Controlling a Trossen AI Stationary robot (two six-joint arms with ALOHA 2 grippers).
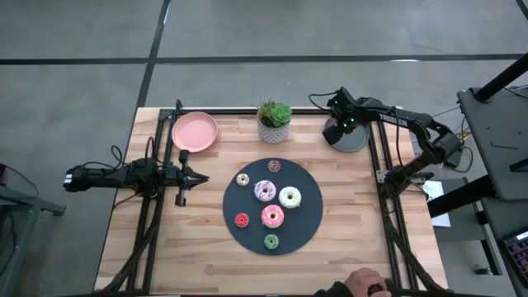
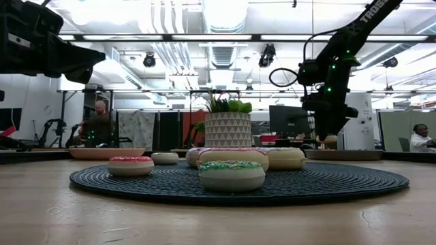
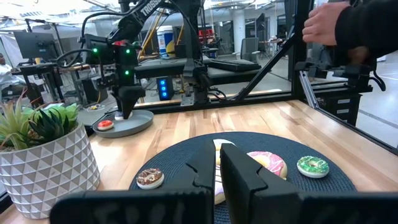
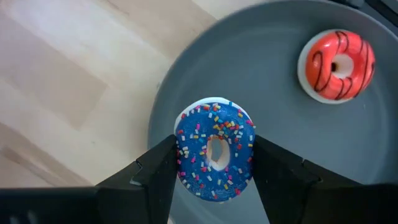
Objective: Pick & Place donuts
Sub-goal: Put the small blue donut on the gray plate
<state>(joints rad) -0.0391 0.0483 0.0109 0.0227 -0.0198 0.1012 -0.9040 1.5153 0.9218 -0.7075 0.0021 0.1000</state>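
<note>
My right gripper [image 4: 214,163] hangs over the grey plate [image 4: 280,124] at the table's far right, shut on a blue sprinkled donut [image 4: 214,134]. An orange-red donut [image 4: 336,65] lies flat on that plate. Several donuts lie flat on the dark round mat [image 1: 309,223]: purple-white [image 1: 265,190], white [image 1: 289,197], pink [image 1: 272,216], red [image 1: 242,219], green [image 1: 271,242], brown [image 1: 274,166] and cream [image 1: 242,179]. My left gripper [image 1: 200,177] waits shut and level at the mat's left side. My right gripper pinches the blue donut by two opposite sides of its outer rim [image 4: 181,155] between its two fingers [image 4: 155,168]. The fingers come from above, pointing steeply down. The donut's frosted top faces up, over the grey plate; whether it rests on the plate I cannot tell.
A pink plate [image 1: 195,132] sits at the far left, a potted plant [image 1: 274,122] at the far middle. Black frame rails [image 1: 388,206] run along both table sides. A person's hand [image 1: 363,285] is at the near right edge.
</note>
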